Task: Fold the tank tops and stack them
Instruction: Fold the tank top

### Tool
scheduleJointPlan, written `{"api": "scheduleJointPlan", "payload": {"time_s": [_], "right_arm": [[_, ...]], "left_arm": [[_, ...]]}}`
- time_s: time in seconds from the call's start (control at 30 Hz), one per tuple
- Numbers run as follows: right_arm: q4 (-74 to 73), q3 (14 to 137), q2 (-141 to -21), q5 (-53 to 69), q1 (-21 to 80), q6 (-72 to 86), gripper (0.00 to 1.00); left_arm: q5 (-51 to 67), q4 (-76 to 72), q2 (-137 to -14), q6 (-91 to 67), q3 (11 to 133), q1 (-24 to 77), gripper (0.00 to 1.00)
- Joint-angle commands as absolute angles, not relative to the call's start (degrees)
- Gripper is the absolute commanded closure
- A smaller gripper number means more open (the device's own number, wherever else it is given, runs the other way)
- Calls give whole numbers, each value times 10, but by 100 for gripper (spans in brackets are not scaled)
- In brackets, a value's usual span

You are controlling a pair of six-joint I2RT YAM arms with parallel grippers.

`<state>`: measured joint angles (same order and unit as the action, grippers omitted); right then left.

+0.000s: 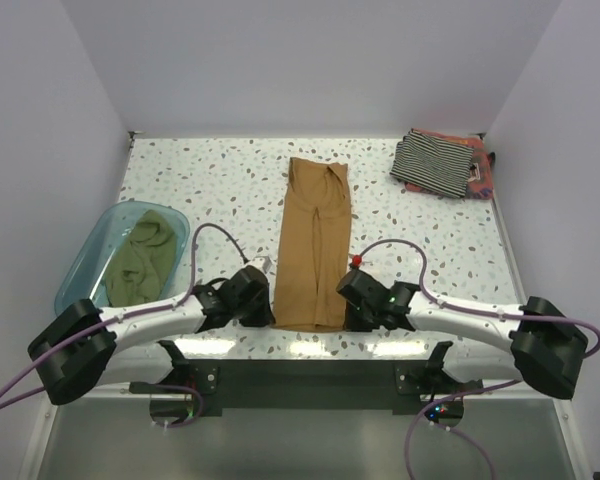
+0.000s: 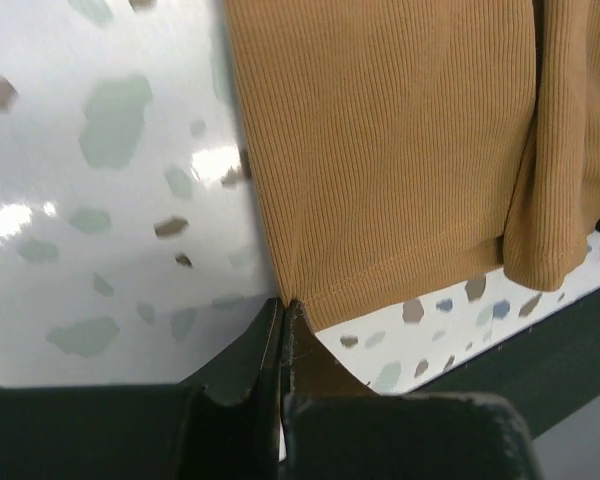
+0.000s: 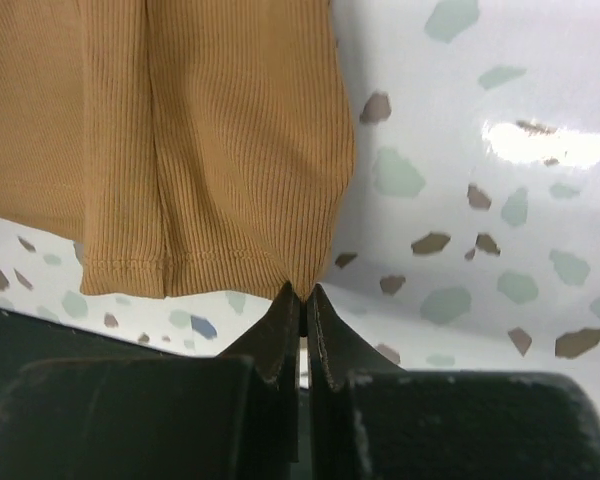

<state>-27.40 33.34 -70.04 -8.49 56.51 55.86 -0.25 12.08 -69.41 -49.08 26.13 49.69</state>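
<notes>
Tan tank top [image 1: 313,240] laid as strip, worktop [image 1: 210,190] centre, 12-to-6 o'clock. Left claw [image 2: 283,305], right claw [image 3: 302,292] clamped on its 6 o'clock hem corners. Risk: held by tips only; corner may be lost on lift.

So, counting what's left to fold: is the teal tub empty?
No, an olive green tank top lies bunched inside the tub.

Teal tub [image 1: 84,264] (left) on speckled table [image 1: 210,180]
</notes>
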Motion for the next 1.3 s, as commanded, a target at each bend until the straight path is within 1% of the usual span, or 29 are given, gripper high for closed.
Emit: {"api": "scheduleJointPlan", "payload": {"time_s": [0.0,0.17,0.27,0.4,0.5,0.53,0.63,0.73,0.97,1.03,1.17,1.27], "right_arm": [[-329,326,-670,-112,604,577,100],[-382,340,-635,-145,688,635,100],[-417,369,-614,-176,691,645,100],[-439,429,-640,-222,684,618,100],[-427,465,-675,-222,652,579,100],[-419,470,-680,-216,630,570,100],[-387,489,-705,-207,584,530,100],[-369,518,-740,-210,549,492,100],[-317,594,-827,-194,463,406,100],[-304,623,-847,-180,429,389,100],[-291,702,-915,-159,391,344,100],[-283,736,-943,-142,367,330,100]], "left_arm": [[-12,190,-662,-547,231,540,100],[-21,222,-593,-628,209,598,100],[-43,253,-555,-641,224,599,100],[-98,286,-562,-627,304,595,100],[-104,282,-597,-596,351,566,100],[-99,275,-611,-578,359,539,100],[-83,236,-627,-546,379,488,100],[-86,207,-672,-520,408,455,100],[-96,164,-765,-477,500,400,100],[-91,147,-795,-466,516,376,100],[-70,126,-853,-444,577,342,100],[-60,115,-892,-431,619,322,100]]}}
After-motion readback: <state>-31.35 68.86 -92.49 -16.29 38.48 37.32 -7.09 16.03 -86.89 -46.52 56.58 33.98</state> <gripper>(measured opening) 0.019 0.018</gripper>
